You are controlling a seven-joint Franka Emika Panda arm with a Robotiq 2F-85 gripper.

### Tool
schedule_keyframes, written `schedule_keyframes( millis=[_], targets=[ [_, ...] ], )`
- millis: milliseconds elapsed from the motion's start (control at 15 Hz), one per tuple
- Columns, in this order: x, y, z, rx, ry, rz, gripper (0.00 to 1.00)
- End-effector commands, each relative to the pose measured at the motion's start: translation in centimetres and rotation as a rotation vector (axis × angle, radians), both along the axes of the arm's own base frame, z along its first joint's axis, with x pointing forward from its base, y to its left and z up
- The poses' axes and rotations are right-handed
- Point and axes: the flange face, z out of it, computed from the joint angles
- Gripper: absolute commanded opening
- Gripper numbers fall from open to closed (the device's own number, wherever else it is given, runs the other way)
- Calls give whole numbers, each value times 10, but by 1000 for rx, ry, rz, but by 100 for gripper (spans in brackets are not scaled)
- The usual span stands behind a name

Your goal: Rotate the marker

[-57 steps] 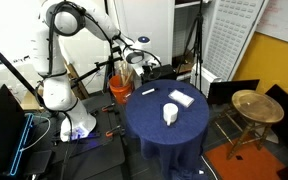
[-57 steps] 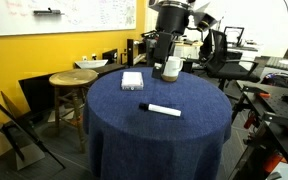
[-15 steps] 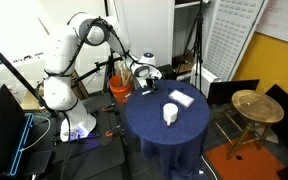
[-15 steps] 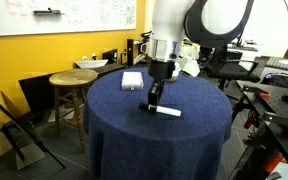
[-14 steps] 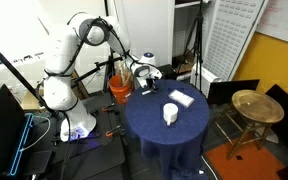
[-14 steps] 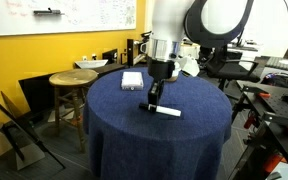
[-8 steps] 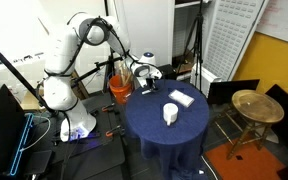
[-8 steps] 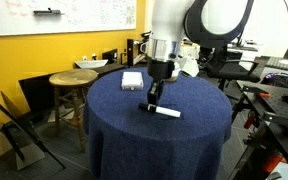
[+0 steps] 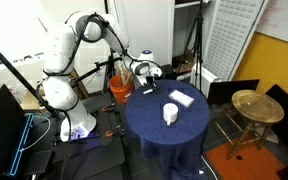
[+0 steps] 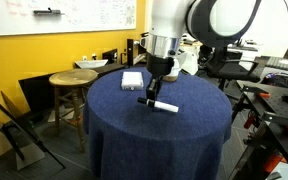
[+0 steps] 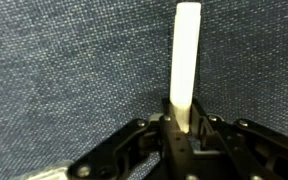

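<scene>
Fingers (image 10: pixel 151 93) down from higher up to marker (image 10: pixel 166 107), marker shifted slightly

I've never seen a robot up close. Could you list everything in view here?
table: one, round, dark blue cloth, middle of the scene
marker: one, white, held by the gripper
plastic case: one, white, flat on the table
cup: one, white, upright on the table
stool: one, wooden, round, beside the table
whiteboard: one, white, on the yellow wall
robot arm: one, white, beside the table
gripper: one, black, closed on one end of the marker
</scene>
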Motion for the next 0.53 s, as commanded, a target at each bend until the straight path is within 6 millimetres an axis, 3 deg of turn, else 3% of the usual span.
schedule_keyframes(
  millis=[0,467],
  targets=[
    [-7,1,27,-14,-4,48,5],
    [-15,-2,55,21,99,266,5]
  ],
)
